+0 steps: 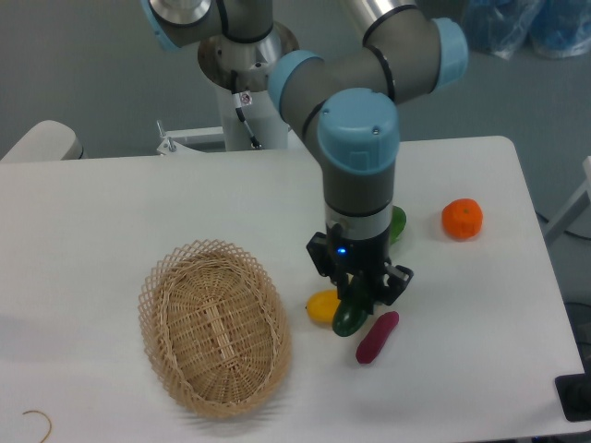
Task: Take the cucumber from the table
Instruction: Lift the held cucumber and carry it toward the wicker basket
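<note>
gripper: clamped on cucumber
cucumber: off the table, mid-table
left: little, pick looks done

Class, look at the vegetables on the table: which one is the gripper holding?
The dark green cucumber, clamped in the gripper. The yellow vegetable, the magenta vegetable and the bok choy lie free on the table.

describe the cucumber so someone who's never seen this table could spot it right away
Start at the big wicker basket on the white table and look right to the arm's gripper. The cucumber is the dark green, glossy piece clamped between its fingers, poking out below them. The yellow vegetable on its left and the magenta one on its right lie on the table; only the cucumber is green and held.
</note>
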